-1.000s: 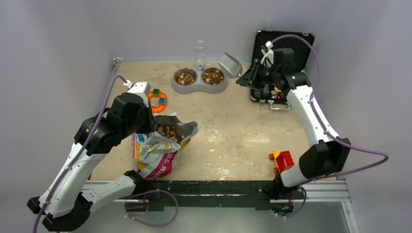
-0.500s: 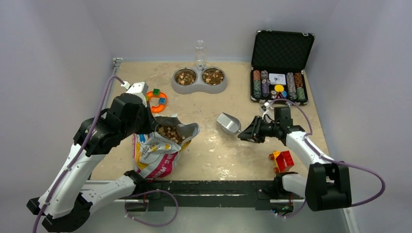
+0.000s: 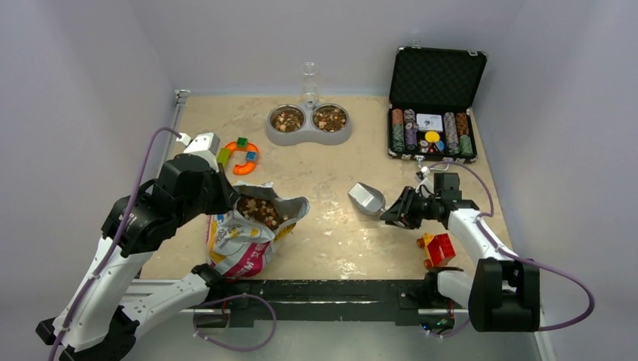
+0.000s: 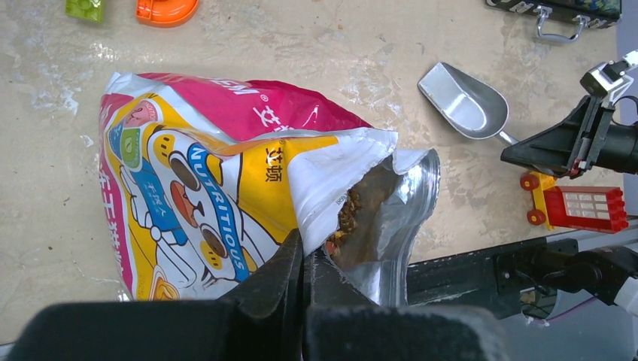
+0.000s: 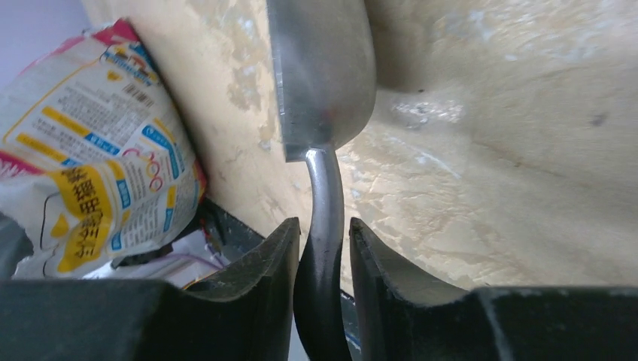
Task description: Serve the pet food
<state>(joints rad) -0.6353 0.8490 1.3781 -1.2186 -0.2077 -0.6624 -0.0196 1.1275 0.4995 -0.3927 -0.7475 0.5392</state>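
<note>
Many tiny brown-tan kibble pellets (image 3: 261,210)

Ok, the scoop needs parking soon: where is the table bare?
Bare: mid-table between the double bowl, bag and scoop; also the near strip between bag and red toy truck. Crowded: beside the poker case and around the orange toy.

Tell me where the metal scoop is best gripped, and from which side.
Grip the scoop by its thin curved handle, coming from the right side, away from the bag. Its wide front end looks too broad for the jaws and should stay free for digging. The handle is narrow and points toward the right gripper, whose fingers straddle it.
</note>
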